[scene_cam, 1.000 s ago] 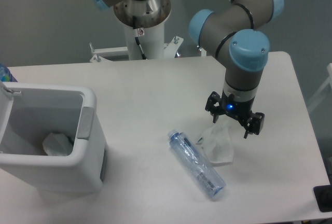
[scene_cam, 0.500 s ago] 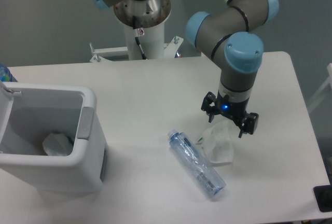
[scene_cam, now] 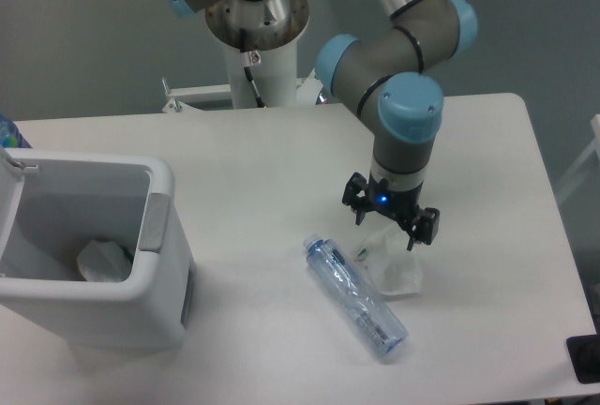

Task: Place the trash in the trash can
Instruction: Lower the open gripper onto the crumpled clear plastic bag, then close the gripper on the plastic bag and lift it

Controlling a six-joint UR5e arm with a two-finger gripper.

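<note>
Nearest the camera, the crinkled water bottle [scene_cam: 355,297] lies on its side on the white worktop [scene_cam: 272,171], cap end pointing to about 10 o'clock, base toward 4 o'clock. Just beside it at 2 o'clock sits the crumpled wrapper [scene_cam: 394,260], close to the bottle's middle; whether they touch cannot be told. The hand [scene_cam: 385,225] hangs directly over the wrapper's far edge, fingers spread wide and gripping nothing, a blue light lit on its wrist. From the hand, the wrapper is at 6 o'clock and the bottle at about 7 o'clock. Well apart at 9 o'clock stands the trash can [scene_cam: 157,236], lid open, with a pale crumpled piece [scene_cam: 103,260] lying inside it
</note>
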